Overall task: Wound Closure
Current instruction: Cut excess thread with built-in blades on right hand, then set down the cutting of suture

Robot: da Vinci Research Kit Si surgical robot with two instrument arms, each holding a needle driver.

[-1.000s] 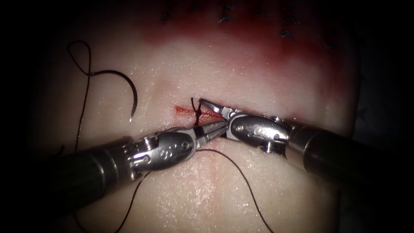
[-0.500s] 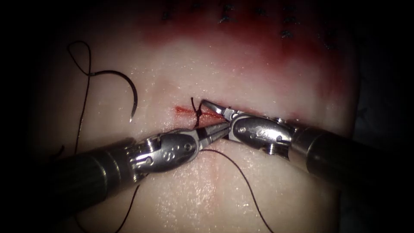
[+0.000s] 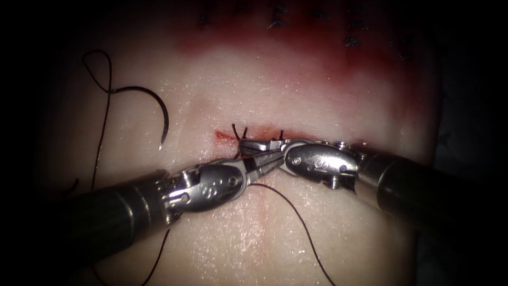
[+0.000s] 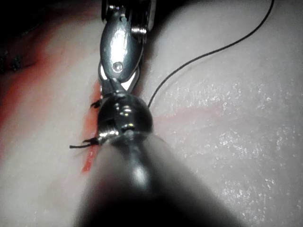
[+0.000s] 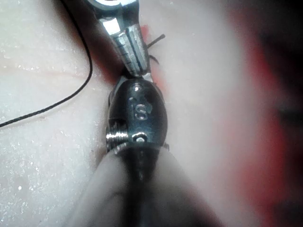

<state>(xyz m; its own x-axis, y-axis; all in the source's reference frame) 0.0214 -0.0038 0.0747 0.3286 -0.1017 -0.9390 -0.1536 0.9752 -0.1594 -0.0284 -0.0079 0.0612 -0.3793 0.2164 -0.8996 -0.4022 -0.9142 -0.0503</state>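
Observation:
Both tools meet at the short red cut (image 3: 225, 136) in the tissue (image 3: 296, 90). My left tool (image 3: 263, 159) comes from the lower left, shut on the thread just below the knot. The long dark thread (image 3: 296, 217) passes under this tool and curves down the tissue. My right tool (image 3: 248, 143) comes from the right and is shut on the thread at the knot, where short thread ends (image 3: 233, 127) stick up. The curved needle (image 3: 156, 100) lies free on the tissue, left of the cut and not in it. In the left wrist view the right tool (image 4: 120, 52) sits close beyond my own wrist.
The needle's thread (image 3: 106, 106) loops up and runs down the tissue's left side. Red fluid (image 3: 317, 53) stains the far tissue, where several older dark stitches (image 3: 275, 22) sit. The thread (image 5: 71, 97) also crosses the pale tissue in the right wrist view.
The right tool's jaws, open over the knot before, have dropped and shut on the thread there. Three short ends now stand up. The left tool has kept its grip and place.

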